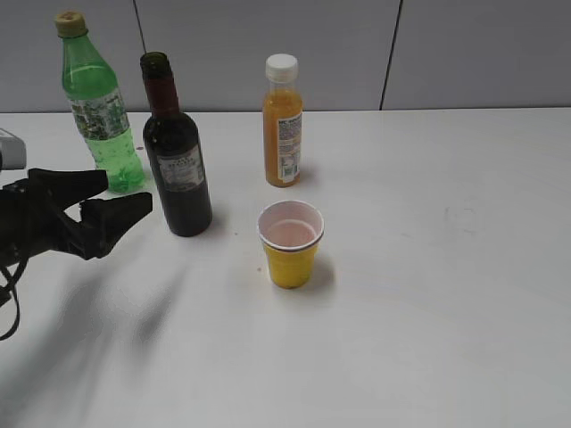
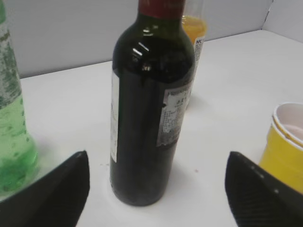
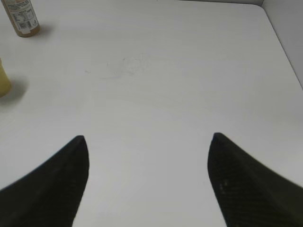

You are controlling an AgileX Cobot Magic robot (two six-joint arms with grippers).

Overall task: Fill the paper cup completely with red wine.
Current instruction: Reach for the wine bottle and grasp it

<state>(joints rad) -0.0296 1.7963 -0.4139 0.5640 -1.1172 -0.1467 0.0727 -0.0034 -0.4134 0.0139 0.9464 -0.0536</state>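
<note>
- Paper cup (image 1: 290, 245) stands upright near table centre, just right-front of the wine bottle (image 1: 176, 152) and in front of the orange juice bottle (image 1: 283, 120).
- Cup interior looks pinkish-white; no dark liquid visible in it, so I judge it unfilled. Could be a faint residue, can't tell.
- Wine bottle is upright on the table (image 1: 446, 312), cap off, not held by anything. Red wine itself is not distinguishable through the dark glass.
- Left gripper (image 1: 107, 198): jaws spread wide, empty, beside the wine bottle on its left; the left wrist view has the bottle centred between the fingertips but not touched.
- Right gripper (image 3: 147, 161): jaws apart, empty, over bare table, well away from the cup.
- Progress: approach to grasp only. Left to do: grasp bottle, lift, tilt over cup, pour to the rim, set bottle back.
- Count: one paper cup, three bottles (one wine, one orange juice, one green plastic bottle (image 1: 98, 107)), two grippers.
</note>
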